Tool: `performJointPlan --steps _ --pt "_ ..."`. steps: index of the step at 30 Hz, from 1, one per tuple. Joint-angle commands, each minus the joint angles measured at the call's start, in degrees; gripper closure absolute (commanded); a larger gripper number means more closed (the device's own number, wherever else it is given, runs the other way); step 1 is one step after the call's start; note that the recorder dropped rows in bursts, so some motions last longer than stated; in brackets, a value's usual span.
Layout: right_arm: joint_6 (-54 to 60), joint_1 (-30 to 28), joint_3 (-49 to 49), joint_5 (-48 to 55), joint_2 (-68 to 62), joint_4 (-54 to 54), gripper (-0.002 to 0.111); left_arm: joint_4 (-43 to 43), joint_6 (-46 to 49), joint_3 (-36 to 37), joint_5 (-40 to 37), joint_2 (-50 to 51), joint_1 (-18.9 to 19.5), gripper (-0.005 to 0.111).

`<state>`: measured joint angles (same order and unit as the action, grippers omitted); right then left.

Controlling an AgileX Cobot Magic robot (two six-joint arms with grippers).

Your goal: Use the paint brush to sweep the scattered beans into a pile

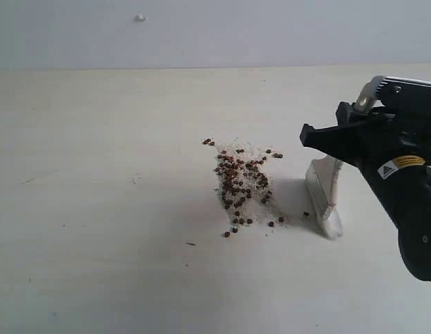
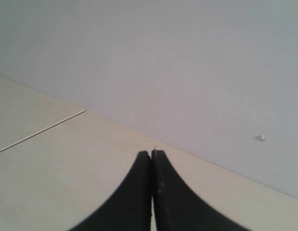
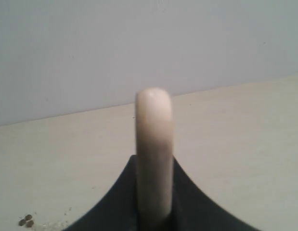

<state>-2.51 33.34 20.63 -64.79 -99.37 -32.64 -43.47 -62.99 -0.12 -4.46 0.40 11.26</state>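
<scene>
Right tool (image 1: 318, 138) clamped on paint brush (image 1: 325, 193) handle, bristles down on tabletop (image 1: 97, 243), just beside loose beans (image 1: 237, 182). Left tool (image 2: 151, 161) pressed closed, empty.

Your left black pincer (image 2: 151, 157) has both curved jaws pressed flat together with nothing between them. Your right black pincer (image 1: 318, 138) reaches in from the right, tips pointing left, clamped on the pale wooden handle of the wide flat paint brush (image 1: 324, 188). Its black forearm (image 1: 410, 209) slopes down behind.
</scene>
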Motion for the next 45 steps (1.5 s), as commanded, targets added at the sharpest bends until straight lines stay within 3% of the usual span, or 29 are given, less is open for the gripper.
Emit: performJointPlan --steps 1,13,25,31,41,45 --pt "-6.7 0.0 1.0 2.4 -3.2 3.2 0.108 -0.1 -0.2 0.1 0.0 -0.4 0.1 0.107" --pt "-14.4 0.0 7.3 5.8 -5.7 10.4 0.108 -0.1 -0.2 0.1 0.0 -0.4 0.1 0.107" --pt "-5.2 0.0 7.7 6.4 2.8 9.2 0.108 -0.1 -0.2 0.1 0.0 -0.4 0.1 0.107" --pt "8.9 -0.1 7.7 6.4 8.4 2.5 0.108 -0.1 -0.2 0.1 0.0 -0.4 0.1 0.107" --pt "11.4 -12.3 11.5 7.7 4.4 10.2 0.108 -0.1 -0.2 0.1 0.0 -0.4 0.1 0.107" --pt "11.4 -13.7 17.5 13.1 -0.5 15.0 0.108 -0.1 -0.2 0.1 0.0 -0.4 0.1 0.107"
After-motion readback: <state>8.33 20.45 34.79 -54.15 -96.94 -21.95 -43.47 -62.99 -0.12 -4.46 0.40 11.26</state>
